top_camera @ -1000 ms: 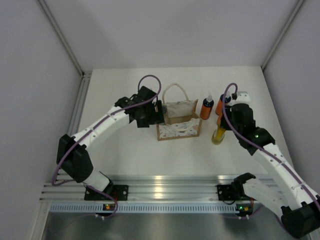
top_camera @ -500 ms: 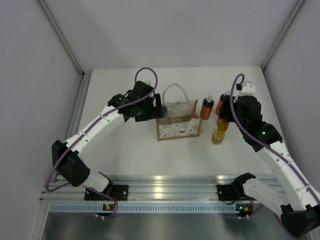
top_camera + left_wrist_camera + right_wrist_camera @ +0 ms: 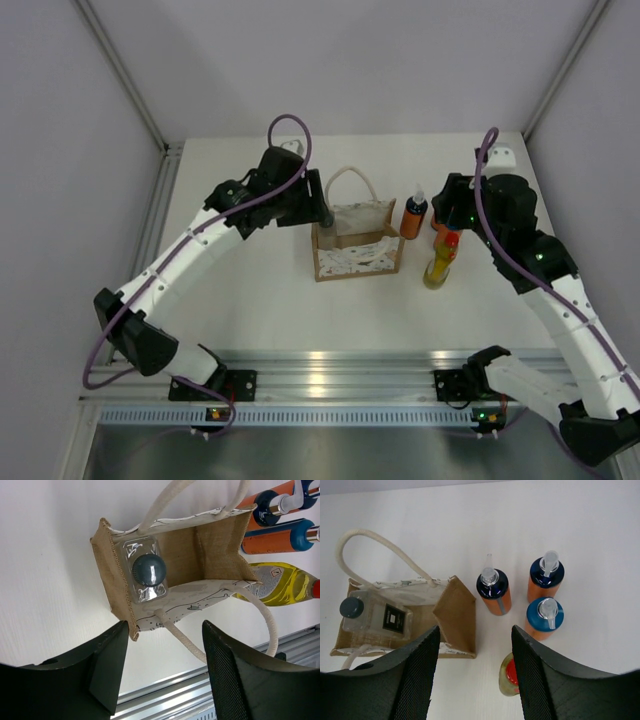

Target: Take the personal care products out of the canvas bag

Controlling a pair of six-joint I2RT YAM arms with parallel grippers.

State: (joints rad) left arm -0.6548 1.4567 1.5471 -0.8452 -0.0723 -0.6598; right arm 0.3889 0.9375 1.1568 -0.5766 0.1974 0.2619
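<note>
Both arms up and back since a second ago — left gripper lifted off left side of canvas bag, right gripper risen clear of amber bottle. My jaws spread on both sides, holding nothing. Pale bottle, dark grey cap, upright inside bag at its left end. Four others stand on table just right of bag — first dark-blue-capped bottle, second dark-blue-capped bottle, light-blue-capped bottle, amber one.

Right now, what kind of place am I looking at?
Likely a robot lab test cell: a white table boxed in by grey panels, an aluminium mounting rail, and a staged canvas bag.
</note>
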